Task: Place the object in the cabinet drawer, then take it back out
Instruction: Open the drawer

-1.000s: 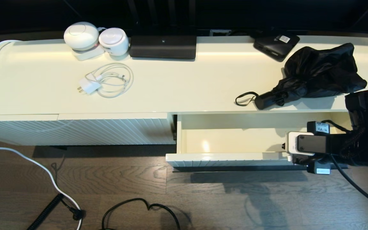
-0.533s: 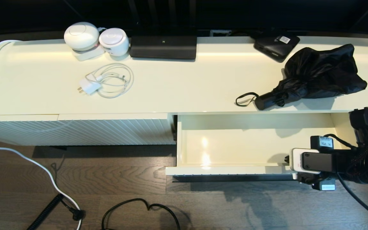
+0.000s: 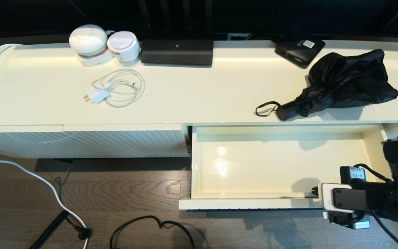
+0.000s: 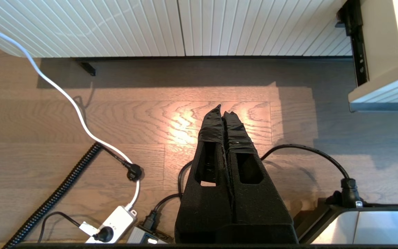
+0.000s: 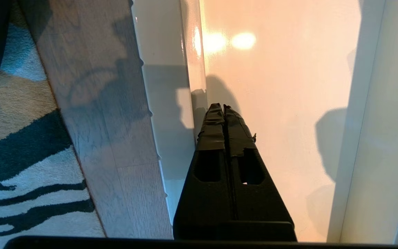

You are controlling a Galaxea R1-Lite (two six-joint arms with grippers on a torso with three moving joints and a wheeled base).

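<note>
The black folding umbrella (image 3: 344, 81) lies on the cabinet top at the right, its short handle (image 3: 287, 111) and wrist loop pointing left near the front edge. Below it the cream drawer (image 3: 254, 204) stands pulled far out, its glossy interior (image 3: 271, 162) holding nothing. My right gripper (image 3: 314, 192) is shut, with nothing between its fingers. It sits just inside the drawer's front wall at the right end. In the right wrist view the shut right gripper (image 5: 222, 105) rests against the inner side of that front wall (image 5: 193, 69). My left gripper (image 4: 222, 109) hangs shut over the floor.
On the cabinet top stand a flat black box with a white label (image 3: 299, 48), a wide black device (image 3: 177, 52), two white round devices (image 3: 88, 39) and a white charger with coiled cable (image 3: 116, 88). Cables (image 3: 150, 224) lie on the wooden floor. A patterned rug (image 5: 19, 155) lies beside the drawer.
The drawer has slid further out towards me, and my right gripper has moved back with it, staying behind its front wall. The umbrella has not moved.
</note>
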